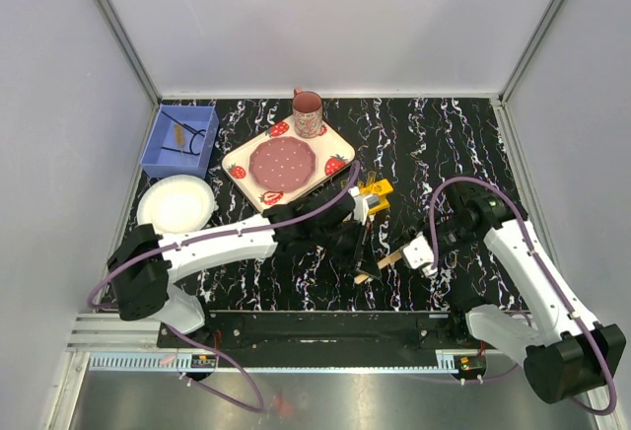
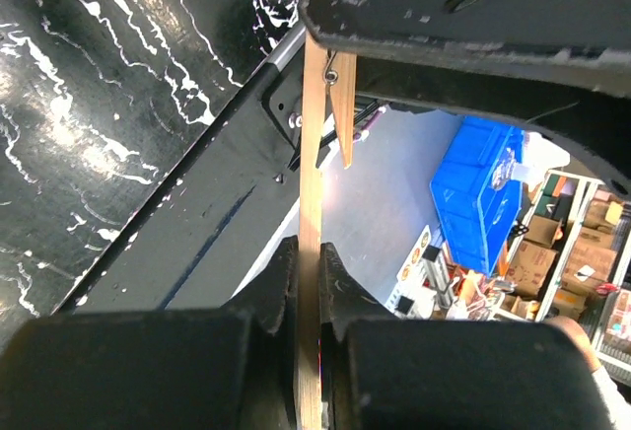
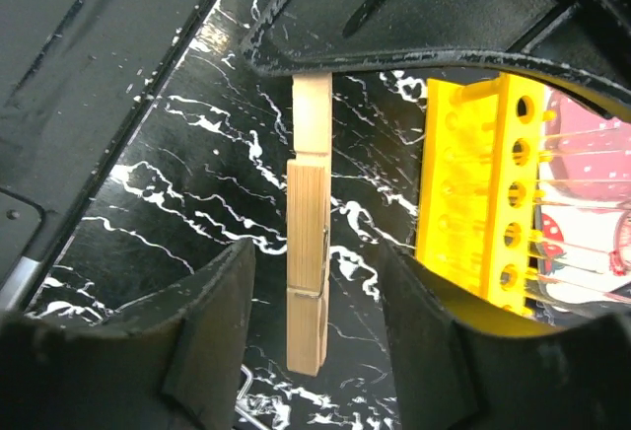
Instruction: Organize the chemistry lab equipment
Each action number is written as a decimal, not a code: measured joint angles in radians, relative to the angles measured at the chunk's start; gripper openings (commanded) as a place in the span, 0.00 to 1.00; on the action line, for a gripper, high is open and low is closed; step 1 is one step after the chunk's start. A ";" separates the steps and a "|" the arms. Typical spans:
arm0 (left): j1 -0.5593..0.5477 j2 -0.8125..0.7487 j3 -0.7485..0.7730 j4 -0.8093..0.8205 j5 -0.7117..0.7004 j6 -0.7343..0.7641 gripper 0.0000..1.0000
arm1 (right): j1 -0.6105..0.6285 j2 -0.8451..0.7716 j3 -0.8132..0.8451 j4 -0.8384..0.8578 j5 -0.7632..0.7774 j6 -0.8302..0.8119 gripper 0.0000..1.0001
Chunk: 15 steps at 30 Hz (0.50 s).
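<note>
My left gripper (image 1: 363,249) (image 2: 309,252) is shut on a wooden clothespin-style tube holder (image 1: 382,263) (image 2: 312,154) and holds it edge-on above the table's near edge. My right gripper (image 1: 418,253) (image 3: 315,262) is open, its fingers either side of the holder's free end (image 3: 308,252) without touching it. The yellow test-tube rack (image 1: 374,195) (image 3: 471,183) lies on its side just behind the grippers. The left gripper's body fills the top of the right wrist view.
A strawberry-patterned plate (image 1: 288,161) and pink mug (image 1: 307,112) stand behind the rack. A blue bin (image 1: 180,141) sits at the back left with a white paper plate (image 1: 175,203) in front of it. A thin bent wire (image 3: 245,383) lies below the right fingers.
</note>
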 measured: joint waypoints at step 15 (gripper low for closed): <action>0.245 -0.597 -0.014 -0.453 -0.407 0.377 0.00 | -0.003 -0.146 0.092 0.279 -0.036 0.926 0.92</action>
